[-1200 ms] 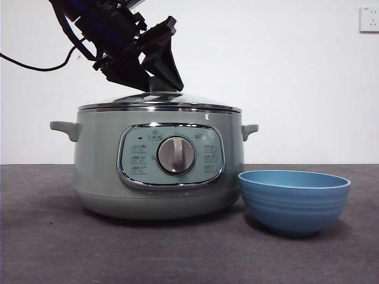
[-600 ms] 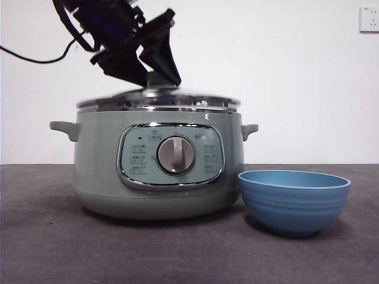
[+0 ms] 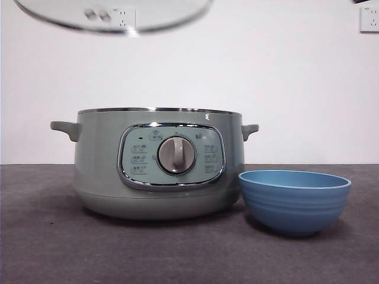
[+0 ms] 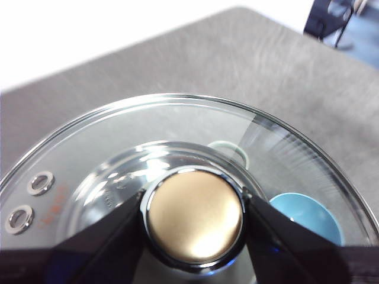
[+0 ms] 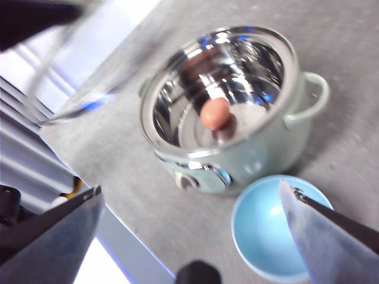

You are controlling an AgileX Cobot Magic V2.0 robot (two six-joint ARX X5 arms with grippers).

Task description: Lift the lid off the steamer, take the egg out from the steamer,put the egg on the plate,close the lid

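Observation:
The glass lid [image 3: 112, 15] hangs high above the steamer [image 3: 157, 160], only its lower part showing at the front view's top edge. My left gripper [image 4: 194, 214] is shut on the lid's knob [image 4: 194, 228], one black jaw on each side, with the lid's glass [image 4: 148, 133] spread around it. The steamer [image 5: 237, 148] stands open, and a brown egg [image 5: 215, 112] lies in its shiny inside. The blue plate [image 3: 294, 201] sits right of the steamer. My right gripper [image 5: 189, 236] hovers open high above the plate [image 5: 269, 228] and steamer, holding nothing.
The dark grey table [image 3: 53, 248] runs across the front. A white wall with a socket [image 3: 369, 19] stands behind. A black arm tip [image 3: 366, 2] shows at the top right corner.
The lid has risen off the steamer to the top of the front view, carried by the left gripper, which has gone out of that view. The steamer's rim is now uncovered.

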